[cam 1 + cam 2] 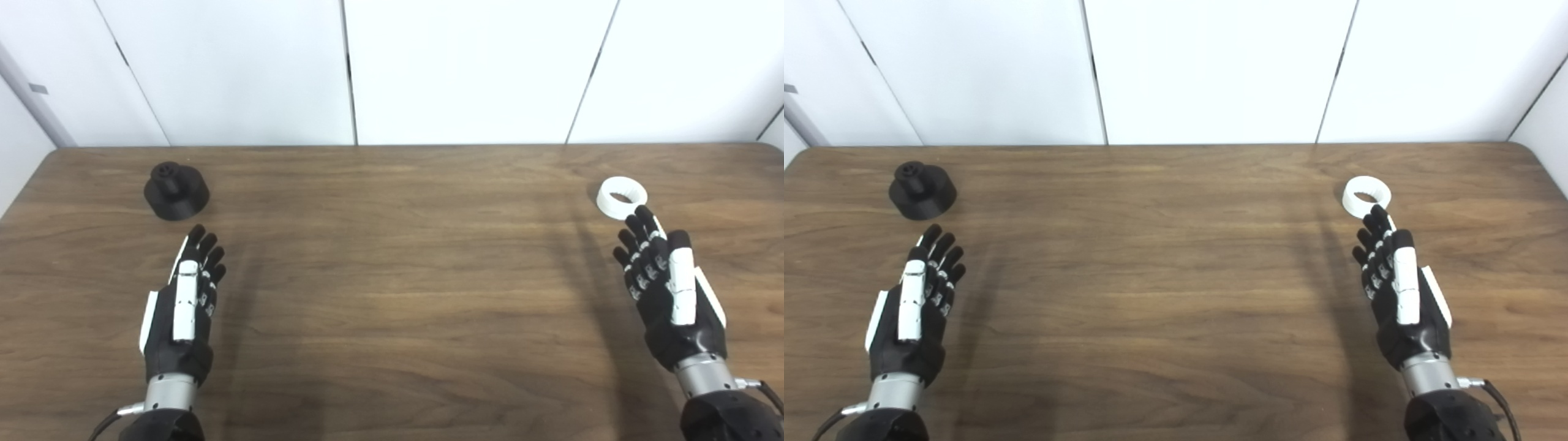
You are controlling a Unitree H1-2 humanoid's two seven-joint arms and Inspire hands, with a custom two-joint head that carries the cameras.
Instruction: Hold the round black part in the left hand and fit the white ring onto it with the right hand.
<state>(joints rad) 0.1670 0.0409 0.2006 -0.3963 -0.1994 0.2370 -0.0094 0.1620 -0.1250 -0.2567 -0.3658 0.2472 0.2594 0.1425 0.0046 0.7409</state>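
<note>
A wide wood-grain worktop [392,294] carries everything, with white wall panels [465,67] behind it. The left hand [184,306] lies over the near left part of the worktop, its fingers [205,248] stretched out and slightly spread, holding nothing and pointing toward the round black part [176,191]. That part sits at the far left, a squat dark disc with a narrower knob rising from its top, a little beyond the fingertips and clear of them. The right hand [667,300] is likewise released, empty, fingers extended. Its fingertips reach the near edge of the white ring [621,196]; contact cannot be told. The ring lies flat at the far right, thick-walled with an open centre.
</note>
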